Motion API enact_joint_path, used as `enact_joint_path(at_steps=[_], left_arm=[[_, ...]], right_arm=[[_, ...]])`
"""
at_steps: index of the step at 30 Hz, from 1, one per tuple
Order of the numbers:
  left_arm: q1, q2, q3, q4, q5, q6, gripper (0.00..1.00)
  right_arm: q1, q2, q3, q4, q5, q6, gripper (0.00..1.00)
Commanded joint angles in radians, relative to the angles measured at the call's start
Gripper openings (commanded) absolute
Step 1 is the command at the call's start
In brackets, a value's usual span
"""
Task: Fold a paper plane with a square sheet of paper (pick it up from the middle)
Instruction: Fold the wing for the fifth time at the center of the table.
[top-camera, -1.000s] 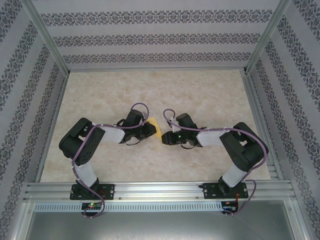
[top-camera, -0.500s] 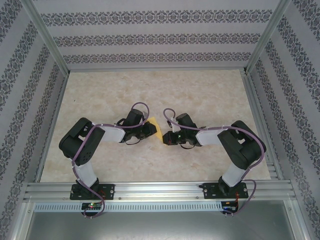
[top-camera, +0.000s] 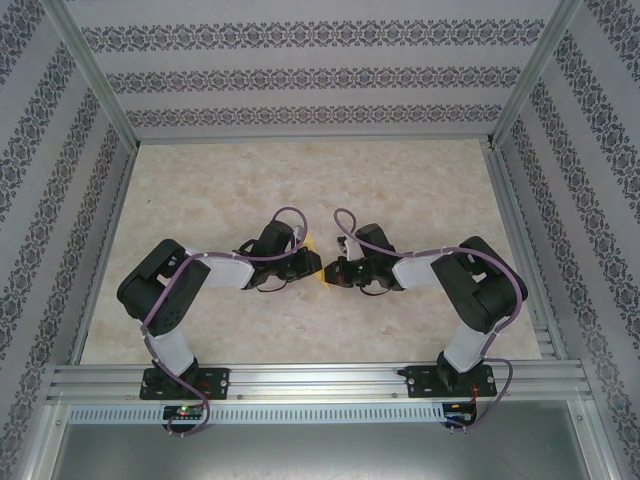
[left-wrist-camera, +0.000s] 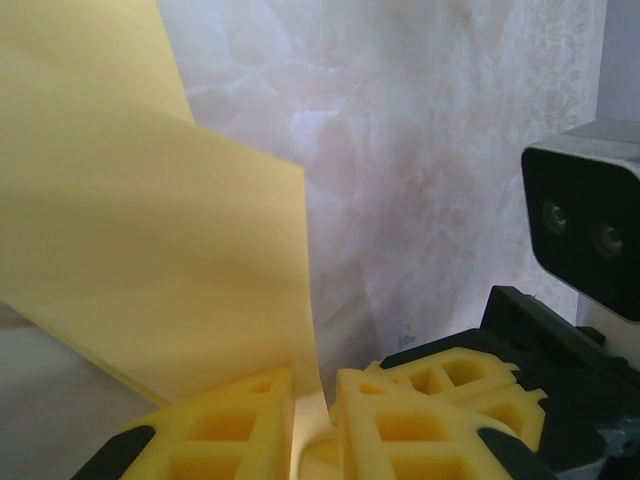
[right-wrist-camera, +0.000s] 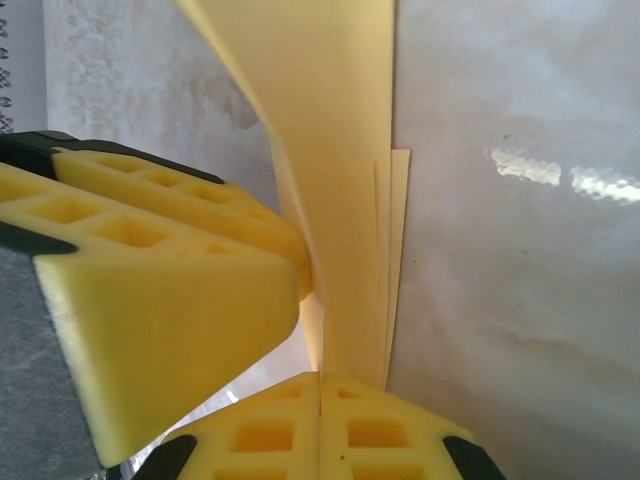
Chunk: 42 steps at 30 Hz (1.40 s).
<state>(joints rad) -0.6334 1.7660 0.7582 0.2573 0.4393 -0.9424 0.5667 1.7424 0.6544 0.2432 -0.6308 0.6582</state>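
The folded yellow paper (left-wrist-camera: 150, 230) runs off the top edge in both wrist views; from above, the left claw (top-camera: 313, 262) and right claw (top-camera: 331, 270) hide most of it.

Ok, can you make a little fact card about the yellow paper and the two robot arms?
thing held: folded yellow paper
left jaws: closing on the paper
right jaws: shut on the paper, from the other side
how they stand: facing each other, nearly tip to tip
where: over the middle of the marbled tabletop
paper's look: several layers with straight edges, one flap curving away
plane finished: not yet, no dart shape to see
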Motion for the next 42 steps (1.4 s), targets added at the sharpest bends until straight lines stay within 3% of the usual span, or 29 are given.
enact_joint_path(at_steps=[1,18,36,42], left_arm=[[-0.011,0.009,-0.014,0.017,-0.016,0.021,0.19],[-0.011,0.029,-0.006,-0.058,-0.071,0.022,0.17],[-0.011,0.047,0.024,-0.095,-0.081,0.028,0.16],[-0.011,0.048,0.044,-0.101,-0.075,0.037,0.16]], right_arm=[[-0.010,0.018,0.006,0.004,-0.020,0.003,0.02],[-0.008,0.007,0.033,-0.099,-0.035,-0.049,0.14],[0.007,0.015,0.049,-0.223,0.023,-0.096,0.08],[0.014,-0.022,0.050,-0.252,0.020,-0.108,0.14]])
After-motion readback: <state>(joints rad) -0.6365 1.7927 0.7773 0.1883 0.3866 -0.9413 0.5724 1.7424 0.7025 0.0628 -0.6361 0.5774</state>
